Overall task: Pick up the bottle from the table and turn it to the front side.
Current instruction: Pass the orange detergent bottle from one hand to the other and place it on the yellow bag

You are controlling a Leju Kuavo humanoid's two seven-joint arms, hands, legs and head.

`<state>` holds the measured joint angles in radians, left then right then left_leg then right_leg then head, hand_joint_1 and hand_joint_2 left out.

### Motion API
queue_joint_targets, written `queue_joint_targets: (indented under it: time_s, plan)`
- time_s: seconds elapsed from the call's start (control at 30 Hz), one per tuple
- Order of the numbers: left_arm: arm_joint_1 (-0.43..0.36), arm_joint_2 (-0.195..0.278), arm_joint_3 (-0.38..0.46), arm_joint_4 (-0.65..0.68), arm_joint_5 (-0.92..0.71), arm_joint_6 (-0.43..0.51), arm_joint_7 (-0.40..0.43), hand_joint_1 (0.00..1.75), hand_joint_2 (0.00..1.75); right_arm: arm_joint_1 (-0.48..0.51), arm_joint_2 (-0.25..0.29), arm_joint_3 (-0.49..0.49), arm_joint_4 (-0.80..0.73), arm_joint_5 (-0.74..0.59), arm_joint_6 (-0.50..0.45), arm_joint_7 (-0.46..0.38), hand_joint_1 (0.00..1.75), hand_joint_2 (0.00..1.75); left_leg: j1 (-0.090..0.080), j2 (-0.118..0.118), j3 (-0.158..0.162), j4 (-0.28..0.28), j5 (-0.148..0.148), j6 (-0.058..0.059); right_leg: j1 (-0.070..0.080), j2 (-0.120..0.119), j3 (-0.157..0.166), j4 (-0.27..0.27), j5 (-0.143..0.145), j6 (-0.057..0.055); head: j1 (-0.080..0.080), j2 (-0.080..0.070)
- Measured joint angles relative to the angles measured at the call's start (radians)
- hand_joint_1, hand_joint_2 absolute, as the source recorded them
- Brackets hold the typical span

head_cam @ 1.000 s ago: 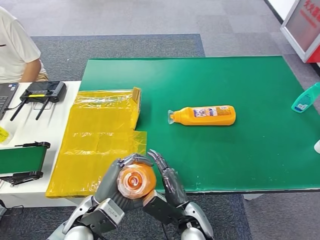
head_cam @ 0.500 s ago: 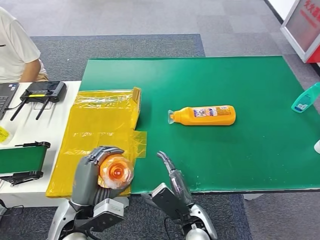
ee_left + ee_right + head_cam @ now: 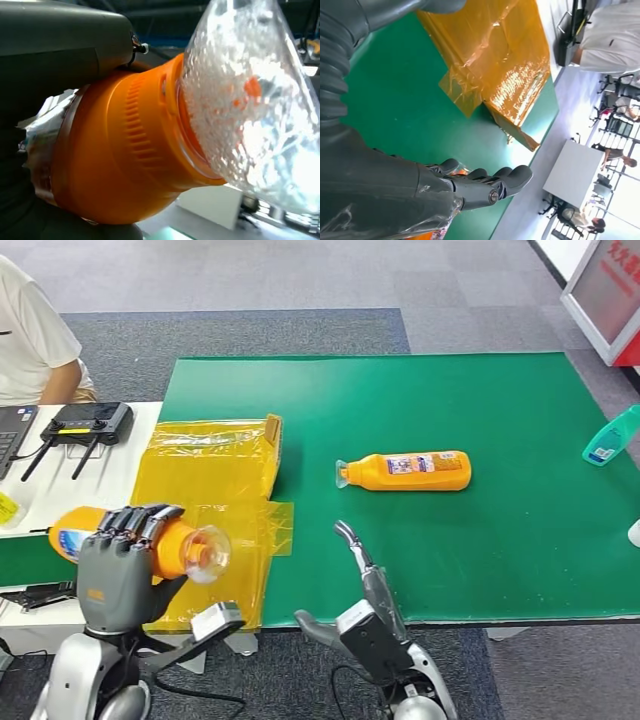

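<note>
The left hand (image 3: 121, 575) hung off the near-left corner of the table (image 3: 483, 400), gripping a bottle (image 3: 162, 545) that lay sideways above the flattened bag (image 3: 204, 490), cap pointing right. The right hand (image 3: 367, 585) sat at the near edge of the table, right of the bag, holding nothing. Behind it, mid-table, 1 more bottle (image 3: 407, 471) lay on its side, cap toward the bag. A spray bottle (image 3: 611, 437) lay at the far right edge. Left of the bag, a controller (image 3: 84, 423) rested on the side table (image 3: 53, 490), a person (image 3: 34, 335) seated behind it.
</note>
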<state>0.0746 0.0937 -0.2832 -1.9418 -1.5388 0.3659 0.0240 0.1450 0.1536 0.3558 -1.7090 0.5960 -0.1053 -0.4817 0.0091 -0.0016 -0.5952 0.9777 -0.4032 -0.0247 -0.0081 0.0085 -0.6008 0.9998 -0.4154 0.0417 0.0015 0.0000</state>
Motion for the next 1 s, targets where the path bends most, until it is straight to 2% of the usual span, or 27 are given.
queue_joint_targets:
  time_s: [0.07,0.13,0.4,0.63,1.0]
  plan:
    - [-0.047,0.057,-0.006,0.050,-0.023,-0.018,0.042,1.75,1.75,-0.005,0.000,-0.002,-0.003,-0.013,0.005,-0.010,0.00,1.75,0.000,0.000,0.000,0.000,0.001,-0.001,0.001,0.000,0.000,0.001,0.001,-0.001,0.000,0.000]
    - [-0.084,0.081,-0.003,0.113,-0.022,-0.023,0.020,1.75,1.75,-0.012,0.000,-0.004,-0.004,-0.022,0.010,-0.017,0.00,1.75,0.001,0.000,-0.001,0.000,0.002,-0.002,0.002,0.000,-0.001,0.001,0.001,-0.002,0.000,0.000]
    - [-0.272,0.086,0.016,0.357,0.010,-0.125,-0.069,1.75,1.75,-0.042,-0.003,0.005,-0.004,-0.043,0.035,-0.036,0.00,1.75,0.001,0.000,-0.001,0.000,0.004,-0.001,0.001,0.000,-0.002,0.001,0.004,-0.001,0.000,0.000]
    - [-0.443,0.031,-0.017,0.594,0.046,-0.174,-0.077,1.75,1.75,-0.077,-0.004,0.034,-0.003,-0.062,0.050,-0.039,0.00,1.75,0.001,0.000,-0.002,0.000,0.005,-0.002,0.001,0.000,-0.003,0.001,0.005,-0.001,0.000,0.000]
    - [-0.582,-0.102,-0.047,0.859,0.132,-0.208,-0.071,1.75,1.75,-0.111,-0.007,0.097,-0.015,-0.088,0.062,-0.045,0.00,1.75,0.001,0.000,-0.004,0.000,0.005,-0.002,0.001,0.000,-0.004,0.001,0.005,-0.001,0.000,0.000]
